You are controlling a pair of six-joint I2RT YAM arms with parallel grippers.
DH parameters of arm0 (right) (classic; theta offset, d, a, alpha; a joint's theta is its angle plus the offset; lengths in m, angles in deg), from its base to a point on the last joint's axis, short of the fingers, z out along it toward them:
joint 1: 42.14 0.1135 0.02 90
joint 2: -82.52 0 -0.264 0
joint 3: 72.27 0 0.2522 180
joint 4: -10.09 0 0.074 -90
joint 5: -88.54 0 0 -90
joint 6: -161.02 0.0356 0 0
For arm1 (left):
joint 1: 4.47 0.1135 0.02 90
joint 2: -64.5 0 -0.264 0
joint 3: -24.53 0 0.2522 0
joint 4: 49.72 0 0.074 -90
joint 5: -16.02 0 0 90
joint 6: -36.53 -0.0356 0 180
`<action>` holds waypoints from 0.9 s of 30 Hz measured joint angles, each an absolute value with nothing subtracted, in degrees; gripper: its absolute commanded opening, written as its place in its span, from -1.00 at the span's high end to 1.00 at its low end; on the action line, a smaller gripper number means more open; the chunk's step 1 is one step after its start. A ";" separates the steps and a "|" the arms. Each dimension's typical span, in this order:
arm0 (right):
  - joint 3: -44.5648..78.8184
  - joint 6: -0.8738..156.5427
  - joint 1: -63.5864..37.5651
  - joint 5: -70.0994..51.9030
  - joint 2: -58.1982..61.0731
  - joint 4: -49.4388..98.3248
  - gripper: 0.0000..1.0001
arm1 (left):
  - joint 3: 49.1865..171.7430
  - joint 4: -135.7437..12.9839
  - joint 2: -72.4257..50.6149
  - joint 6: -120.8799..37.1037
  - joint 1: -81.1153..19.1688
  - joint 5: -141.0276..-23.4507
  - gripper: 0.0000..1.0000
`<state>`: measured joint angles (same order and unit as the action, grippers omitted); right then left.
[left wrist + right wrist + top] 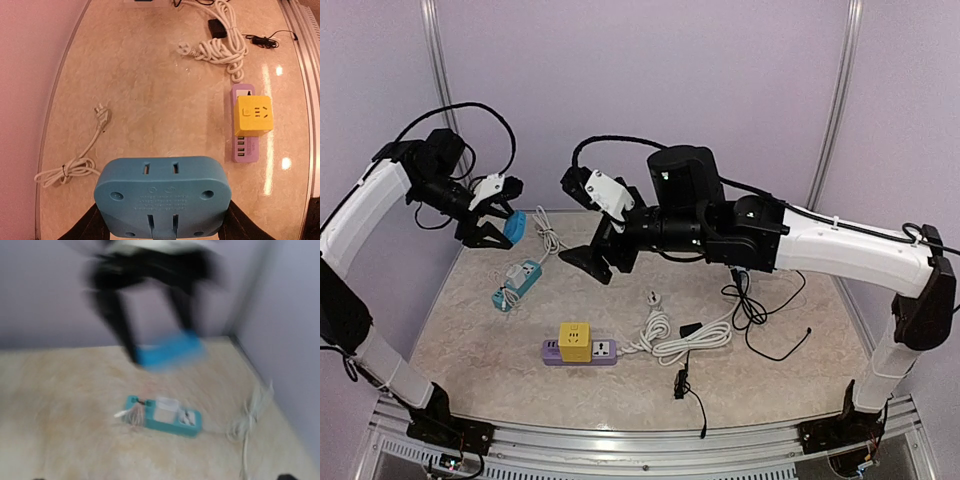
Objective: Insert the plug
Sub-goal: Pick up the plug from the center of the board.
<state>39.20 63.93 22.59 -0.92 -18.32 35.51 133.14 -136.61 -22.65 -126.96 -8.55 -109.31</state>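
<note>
My left gripper (508,229) is shut on a blue adapter plug (515,227), held in the air over the table's far left. In the left wrist view the adapter (162,192) fills the bottom between my black fingers (84,226). My right gripper (600,258) is open and empty, in the air at the middle back, pointing towards the left gripper. A teal power strip (516,284) lies below the adapter; it also shows in the blurred right wrist view (165,415). A purple power strip (605,351) with a yellow cube (574,340) on it lies front centre.
A coiled white cable (670,335) with a white plug (653,297) lies right of the purple strip (244,147). Another white cable (548,235) lies at the back left. Black cables (760,300) and a small black part (680,385) lie right and front.
</note>
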 measured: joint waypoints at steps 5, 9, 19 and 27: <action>25.78 39.99 25.19 -8.05 -8.59 29.13 -0.99 | 133.36 -137.98 -18.63 -125.37 -25.73 -109.70 0.37; 22.05 23.23 25.19 -12.13 -5.86 27.44 -0.99 | 136.44 -139.45 -16.69 -122.18 -35.89 -109.48 0.40; 21.59 -1.99 25.26 -12.99 -5.86 30.44 -0.95 | 138.63 -139.67 -23.72 -116.71 -44.22 -107.36 0.47; 22.33 -10.63 25.26 -12.92 -7.46 35.22 -0.80 | 139.39 -139.86 -25.84 -114.94 -44.81 -107.45 0.49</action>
